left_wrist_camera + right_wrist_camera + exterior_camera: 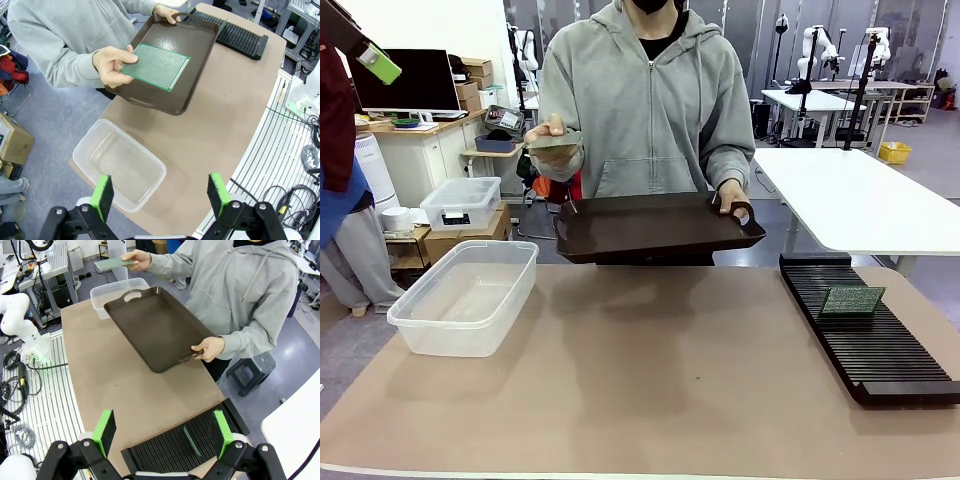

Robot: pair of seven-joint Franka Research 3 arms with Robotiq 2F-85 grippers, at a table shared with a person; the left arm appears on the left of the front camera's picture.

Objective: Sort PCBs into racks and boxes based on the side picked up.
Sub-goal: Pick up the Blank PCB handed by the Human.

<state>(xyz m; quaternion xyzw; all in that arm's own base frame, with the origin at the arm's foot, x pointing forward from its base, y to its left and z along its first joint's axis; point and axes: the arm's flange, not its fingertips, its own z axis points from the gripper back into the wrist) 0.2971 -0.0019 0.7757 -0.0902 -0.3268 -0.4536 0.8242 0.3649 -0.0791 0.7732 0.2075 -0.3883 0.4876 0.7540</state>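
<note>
A person across the table holds one green PCB (pixel 555 140) flat in a raised hand, beside a dark brown tray (pixel 660 228) gripped by the other hand. In the left wrist view that PCB (pixel 157 65) hovers over the tray (pixel 195 75). A second PCB (pixel 852 298) stands in the black rack (pixel 880 350) at the table's right. The clear box (pixel 470 295) sits at the left and is empty. High above the box (pixel 120 165), my left gripper (pixel 160 195) is open. My right gripper (pixel 163 432) hangs open high above the rack (pixel 165 455) and its PCB (pixel 191 440).
A small lidded clear box (pixel 460 203) rests on cartons behind the table at left. A white table (pixel 860 195) stands behind the rack. Bare brown tabletop (pixel 650 380) lies between box and rack. A green-padded finger (pixel 380 65) shows at the front view's top left.
</note>
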